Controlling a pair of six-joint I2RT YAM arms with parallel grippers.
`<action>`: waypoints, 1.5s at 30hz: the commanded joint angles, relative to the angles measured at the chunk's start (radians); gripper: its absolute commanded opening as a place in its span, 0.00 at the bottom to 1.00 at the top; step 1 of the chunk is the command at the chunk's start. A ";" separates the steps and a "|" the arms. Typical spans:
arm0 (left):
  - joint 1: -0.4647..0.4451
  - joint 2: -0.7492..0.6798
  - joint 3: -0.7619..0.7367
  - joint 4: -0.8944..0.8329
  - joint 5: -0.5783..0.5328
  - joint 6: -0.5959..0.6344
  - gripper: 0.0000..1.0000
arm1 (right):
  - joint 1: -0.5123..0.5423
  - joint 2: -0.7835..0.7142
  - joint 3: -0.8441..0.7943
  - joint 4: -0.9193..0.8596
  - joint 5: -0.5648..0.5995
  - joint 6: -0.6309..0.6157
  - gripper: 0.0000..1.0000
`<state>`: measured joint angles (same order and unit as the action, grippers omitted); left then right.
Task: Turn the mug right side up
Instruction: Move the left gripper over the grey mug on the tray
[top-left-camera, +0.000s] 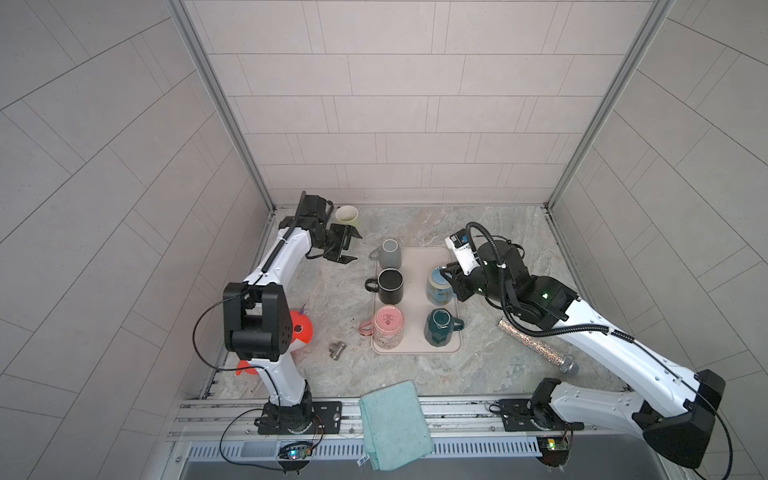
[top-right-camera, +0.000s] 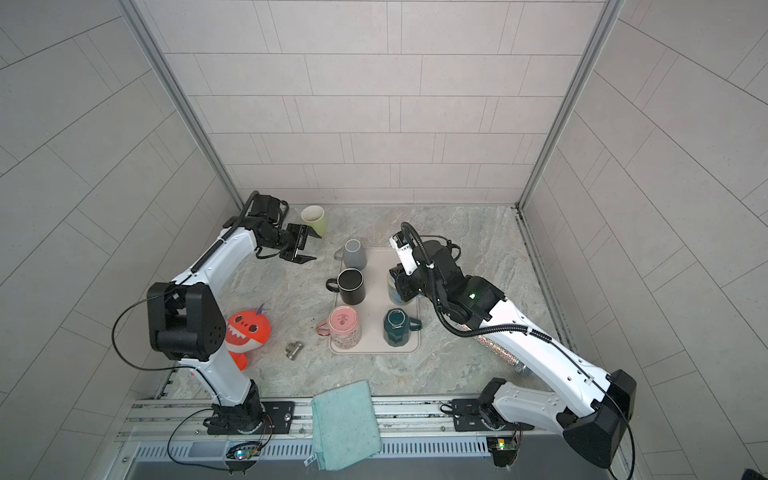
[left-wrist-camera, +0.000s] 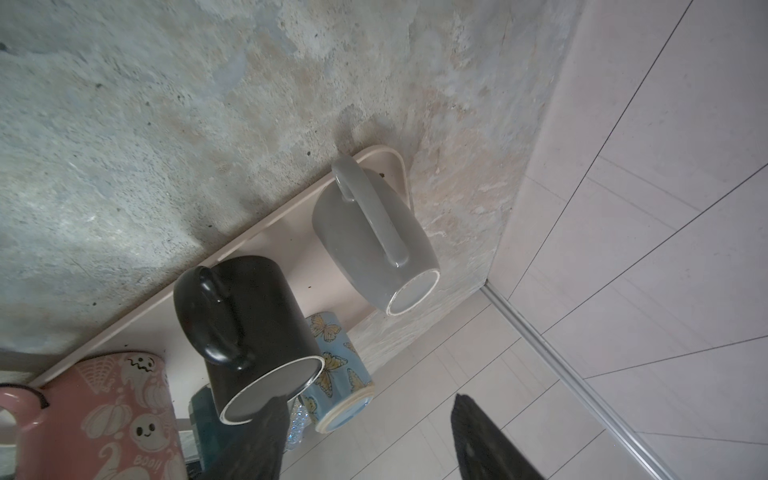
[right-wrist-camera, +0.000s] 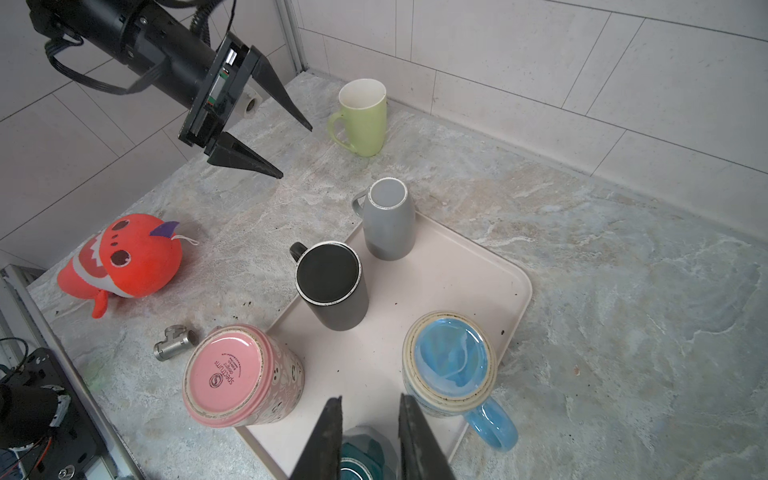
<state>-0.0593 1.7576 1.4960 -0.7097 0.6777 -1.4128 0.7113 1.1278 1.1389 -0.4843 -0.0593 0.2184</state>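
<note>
Several mugs stand on the pink tray (top-left-camera: 415, 266). The grey mug (right-wrist-camera: 388, 224), black mug (right-wrist-camera: 330, 286), pink mug (right-wrist-camera: 237, 374) and blue butterfly mug (right-wrist-camera: 449, 361) are all bottom up. The teal mug (top-left-camera: 438, 328) stands at the tray's near right; which way up, I cannot tell. A green mug (right-wrist-camera: 363, 120) stands upright at the back left. My right gripper (right-wrist-camera: 371, 398) hovers just beside the blue mug (top-left-camera: 438, 286), narrowly open and empty. My left gripper (top-left-camera: 357, 248) is open in the air next to the green mug (top-left-camera: 347, 216).
An orange shark plush (top-right-camera: 247, 328) lies at the left, with a metal T-fitting (top-left-camera: 337, 350) near the tray's front left corner. A glitter microphone (top-left-camera: 536, 345) lies under the right arm. A teal cloth (top-left-camera: 392, 424) hangs over the front edge.
</note>
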 joint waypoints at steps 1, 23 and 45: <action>-0.007 0.020 0.038 0.007 0.008 -0.097 0.69 | -0.008 0.007 0.034 -0.018 0.011 0.011 0.26; -0.072 0.176 0.139 -0.045 0.033 -0.123 0.69 | -0.009 0.037 0.099 -0.096 -0.033 0.082 0.29; -0.103 0.308 0.230 -0.091 0.014 -0.120 0.69 | -0.009 0.043 0.059 -0.120 -0.019 0.098 0.38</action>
<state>-0.1558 2.0430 1.6932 -0.7658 0.7094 -1.5234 0.7059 1.1725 1.2133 -0.5972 -0.0834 0.3050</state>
